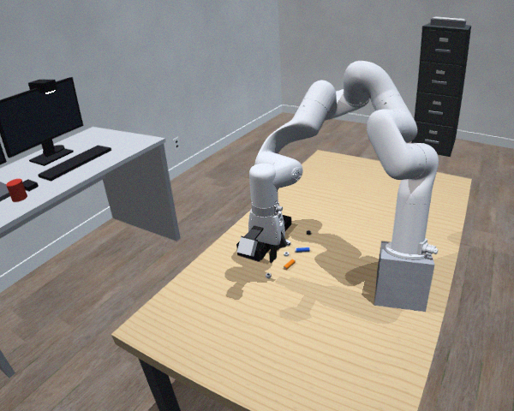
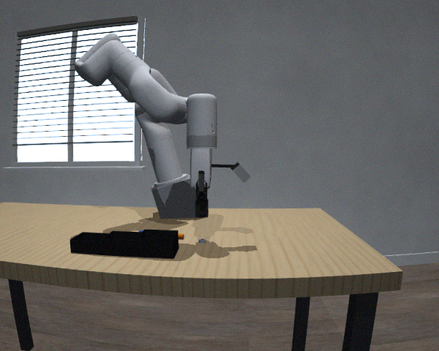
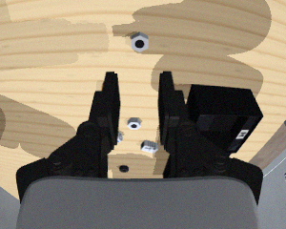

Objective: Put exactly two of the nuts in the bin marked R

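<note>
Nuts lie loose on the wooden counter (image 1: pixel 319 336). In the wrist view one nut (image 3: pixel 134 125) sits between the fingers of the claw (image 3: pixel 135 83), a second nut (image 3: pixel 150 147) just behind it, and a third nut (image 3: pixel 139 42) well ahead on the bare wood. The claw stands low over the counter, narrowly parted and gripping nothing. Just beside it lies the black bin row (image 2: pixel 125 243); its letters cannot be read. Near the nuts lie a blue peg (image 1: pixel 301 249) and an orange peg (image 1: pixel 289 264).
</note>
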Controlling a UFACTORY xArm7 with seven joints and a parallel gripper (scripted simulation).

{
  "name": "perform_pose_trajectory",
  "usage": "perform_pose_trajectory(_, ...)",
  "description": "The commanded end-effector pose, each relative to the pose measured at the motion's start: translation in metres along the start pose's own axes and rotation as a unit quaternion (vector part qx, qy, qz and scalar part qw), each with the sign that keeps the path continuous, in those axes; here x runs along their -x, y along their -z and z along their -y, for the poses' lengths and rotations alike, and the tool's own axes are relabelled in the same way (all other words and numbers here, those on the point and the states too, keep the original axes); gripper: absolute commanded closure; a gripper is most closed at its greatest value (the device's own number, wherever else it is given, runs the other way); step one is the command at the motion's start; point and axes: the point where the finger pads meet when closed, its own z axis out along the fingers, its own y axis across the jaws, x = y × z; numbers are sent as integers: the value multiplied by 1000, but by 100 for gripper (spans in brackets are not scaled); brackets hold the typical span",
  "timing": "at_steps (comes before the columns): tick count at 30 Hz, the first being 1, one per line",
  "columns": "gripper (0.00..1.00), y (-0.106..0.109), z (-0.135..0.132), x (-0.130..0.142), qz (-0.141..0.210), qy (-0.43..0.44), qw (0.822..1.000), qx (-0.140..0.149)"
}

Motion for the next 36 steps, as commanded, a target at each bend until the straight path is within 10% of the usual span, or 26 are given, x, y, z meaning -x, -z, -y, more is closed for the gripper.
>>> perform_pose_trajectory(1, 70, 1, -1, -1, -1, 0, 1000, 2)
perform_pose_trajectory(16, 70, 1, -1, -1, -1, 0, 1000, 2)
perform_pose_trajectory(36, 70, -55, -2, -1, -1, 0, 1000, 2)
